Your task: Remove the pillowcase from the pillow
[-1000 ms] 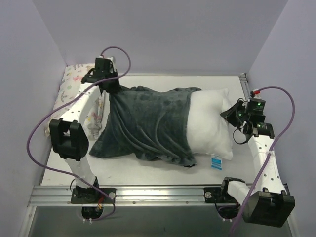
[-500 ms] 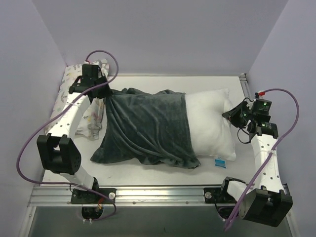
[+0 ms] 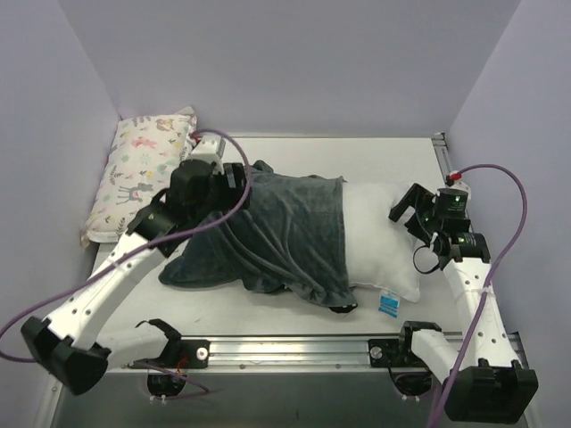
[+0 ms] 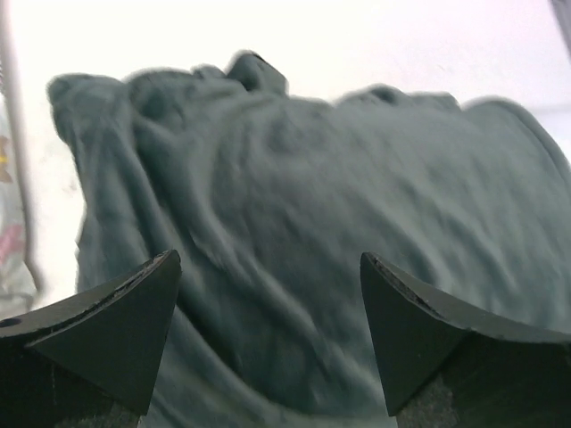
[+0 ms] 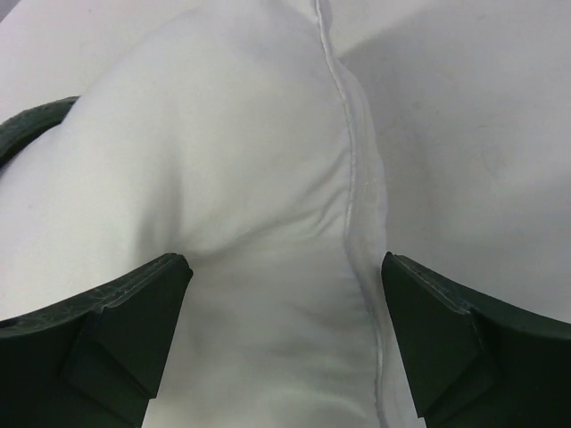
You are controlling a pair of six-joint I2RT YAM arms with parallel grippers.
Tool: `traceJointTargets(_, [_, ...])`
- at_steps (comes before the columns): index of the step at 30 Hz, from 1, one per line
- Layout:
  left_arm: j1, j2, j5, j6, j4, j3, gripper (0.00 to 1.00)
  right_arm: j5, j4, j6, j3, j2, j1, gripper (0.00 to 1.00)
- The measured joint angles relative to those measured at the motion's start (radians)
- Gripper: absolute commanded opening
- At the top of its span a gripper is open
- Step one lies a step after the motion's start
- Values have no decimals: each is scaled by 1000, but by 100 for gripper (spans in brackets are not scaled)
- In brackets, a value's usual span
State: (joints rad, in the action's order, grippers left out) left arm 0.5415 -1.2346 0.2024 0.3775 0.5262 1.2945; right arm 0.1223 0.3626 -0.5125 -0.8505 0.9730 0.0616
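Animal-print cushion (image 3: 143, 169), left of the pillow (image 3: 379, 241): in plain sight now that my left arm has swung off it.

Left gripper (image 4: 268, 267): let go since a second ago. Fingers spread wide, hovering over the pillow's covered left end.

Pillowcase (image 3: 285, 227): plush grey-teal side up, rumpled in soft folds, slack left edge bunched. It sleeves the pillow's left half.

Pillow: smooth white, plump, seamed, right half bare. Small blue tag (image 3: 389, 303) at its near right corner.

Right gripper (image 5: 285, 263): released too. Fingers spread either side of the pillow's right-end seam, pinching nothing.

The left arm (image 3: 107, 285) and right arm (image 3: 477, 303) are white-linked, black-jointed, with purple cables (image 3: 523, 209).
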Motion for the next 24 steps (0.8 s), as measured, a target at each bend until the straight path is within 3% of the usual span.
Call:
traceJointTargets(4, [137, 213, 89, 93, -12, -220, 90, -31, 23, 24, 0, -69, -50, 100])
traceJointTargets(7, [271, 309, 161, 179, -10, -389, 91, -82, 52, 43, 0, -125, -165, 100])
traceJointTargets(11, [437, 339, 210, 282, -27, -574, 97, -173, 97, 62, 0, -164, -315, 100])
traceJointTargets(19, [531, 336, 262, 405, -216, -752, 98, -375, 160, 68, 0, -166, -570, 100])
traceJointTargets(22, [531, 329, 286, 419, -322, -801, 79, -410, 170, 69, 5, -167, -636, 100])
traceJointTargets(23, [531, 317, 304, 428, -343, -806, 53, -420, 174, 72, 8, -168, -657, 100])
traceJointTargets(24, [531, 304, 319, 436, -354, -806, 41, -430, 179, 77, 10, -168, -678, 100])
